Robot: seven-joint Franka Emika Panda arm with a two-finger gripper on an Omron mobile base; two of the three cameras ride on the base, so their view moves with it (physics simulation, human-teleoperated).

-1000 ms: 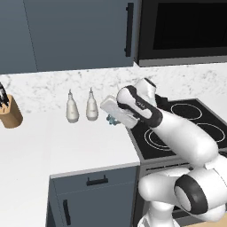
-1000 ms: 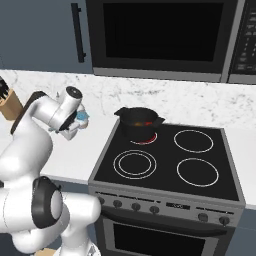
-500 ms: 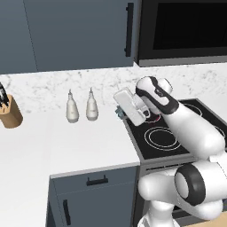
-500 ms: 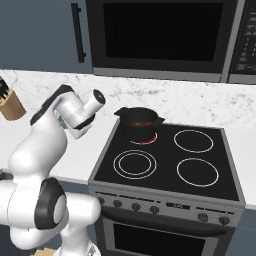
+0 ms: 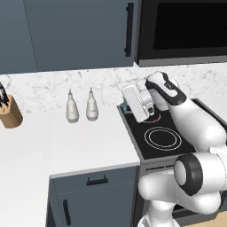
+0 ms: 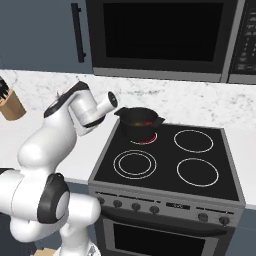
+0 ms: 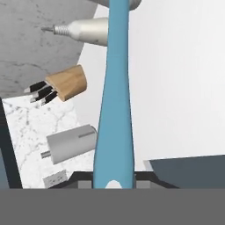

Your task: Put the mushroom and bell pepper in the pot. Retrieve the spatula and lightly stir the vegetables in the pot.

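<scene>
The slim light-blue spatula [image 7: 115, 101] with its thin handle runs straight out from between the jaws [image 7: 113, 183], which are clamped on its lower end; it stretches away from them up the whole hand view. A sliver of blue also shows at the white hand [image 5: 138, 103] in the left base view, over the far left corner of the black glass stove top [image 6: 165, 160].

The squat black cylindrical pot [image 6: 139, 122] with two flat side handles stands just beyond the jaws on the rear left burner, whose ring glows red beneath it. Inside it something reddish shows; whether that is the pepper or the mushroom cannot be told.

To the other side of the jaws, well apart on the white bench [image 5: 80, 142], stand two pale grey bottle-shaped shakers [image 5: 81, 106] side by side. Farther off along the same bench, near the marbled backsplash, sits a tan wooden knife block [image 5: 9, 111] with dark handles.
</scene>
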